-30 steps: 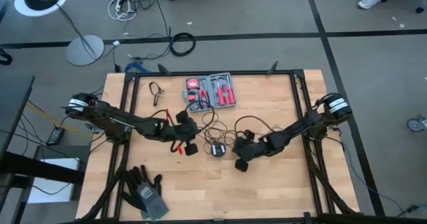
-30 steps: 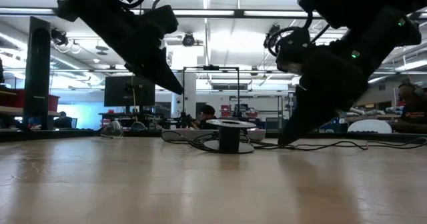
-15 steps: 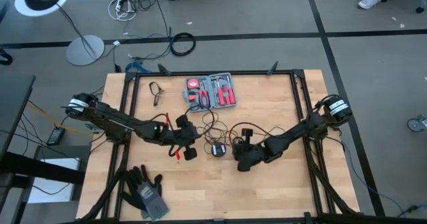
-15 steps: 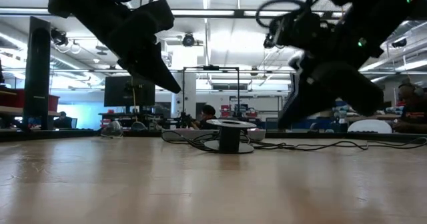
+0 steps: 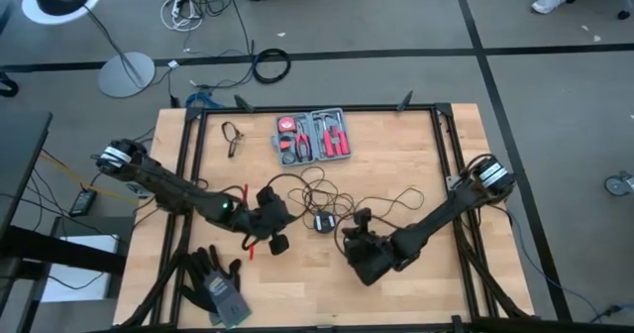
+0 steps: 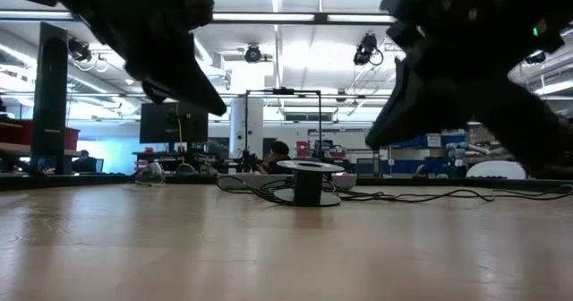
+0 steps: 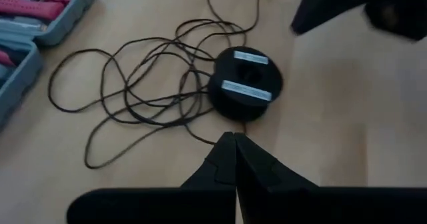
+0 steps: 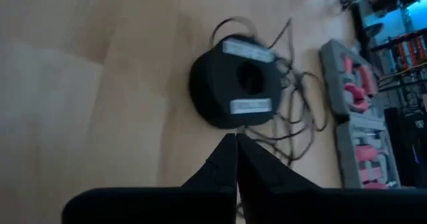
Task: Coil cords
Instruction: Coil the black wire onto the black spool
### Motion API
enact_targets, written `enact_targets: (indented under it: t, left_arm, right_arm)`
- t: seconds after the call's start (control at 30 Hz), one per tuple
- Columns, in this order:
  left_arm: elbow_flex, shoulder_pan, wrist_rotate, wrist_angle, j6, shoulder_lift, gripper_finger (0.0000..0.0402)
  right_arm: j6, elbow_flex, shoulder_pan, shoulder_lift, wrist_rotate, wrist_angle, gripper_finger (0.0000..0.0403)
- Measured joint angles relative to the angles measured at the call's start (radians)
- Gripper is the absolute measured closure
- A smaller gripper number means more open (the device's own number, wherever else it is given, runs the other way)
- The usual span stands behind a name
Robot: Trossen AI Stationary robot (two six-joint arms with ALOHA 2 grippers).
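The cord is a thin black wire lying in loose tangled loops (image 5: 307, 189) on the wooden table, ending in a round black puck (image 5: 322, 222). The puck rests flat on the table and also shows in the left wrist view (image 7: 245, 84), the right wrist view (image 8: 237, 84) and the low view (image 6: 307, 180). My left gripper (image 5: 280, 242) is shut and empty, left of the puck and about level with it; its tips meet (image 7: 233, 137). My right gripper (image 5: 349, 238) is shut and empty, right of the puck and nearer the near edge; its tips meet (image 8: 233, 137).
An open red and grey tool kit (image 5: 315, 137) lies at the table's far side, behind the wire loops. A pair of dark gloves (image 5: 213, 283) lies at the near left corner. A small dark loop (image 5: 233, 135) lies far left. Bare wood stretches along the near right.
My left gripper has moved toward the table's near edge. My right gripper's tip, which stood down at the table beside the puck a second ago, has lifted off it. The puck has stayed in place.
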Motion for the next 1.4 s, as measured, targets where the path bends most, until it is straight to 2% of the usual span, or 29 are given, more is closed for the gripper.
enact_targets:
  t: [0.3, 0.67, 0.87, 1.0, 1.4]
  left_arm:
    - [0.000, -0.125, -0.085, 0.020, -0.118, 0.000, 0.0400]
    - [0.000, -0.203, -0.179, 0.031, -0.190, 0.000, 0.0401]
    - [0.000, -0.210, -0.184, 0.049, -0.190, 0.000, 0.0401]
    - [0.000, -0.210, -0.184, 0.049, -0.191, 0.000, 0.0401]
    - [0.000, -0.210, -0.185, 0.049, -0.197, 0.000, 0.0401]
  right_arm:
    - [-0.011, 0.037, -0.007, 0.072, -0.010, 0.015, 0.0365]
    - [-0.246, 0.036, -0.054, 0.071, -0.051, 0.120, 0.0300]
    - [-0.357, 0.036, -0.104, 0.070, -0.055, 0.146, 0.0297]
    - [-0.401, 0.036, -0.142, 0.070, -0.116, 0.146, 0.0296]
    - [-0.416, 0.035, -0.177, 0.069, -0.114, 0.145, 0.0304]
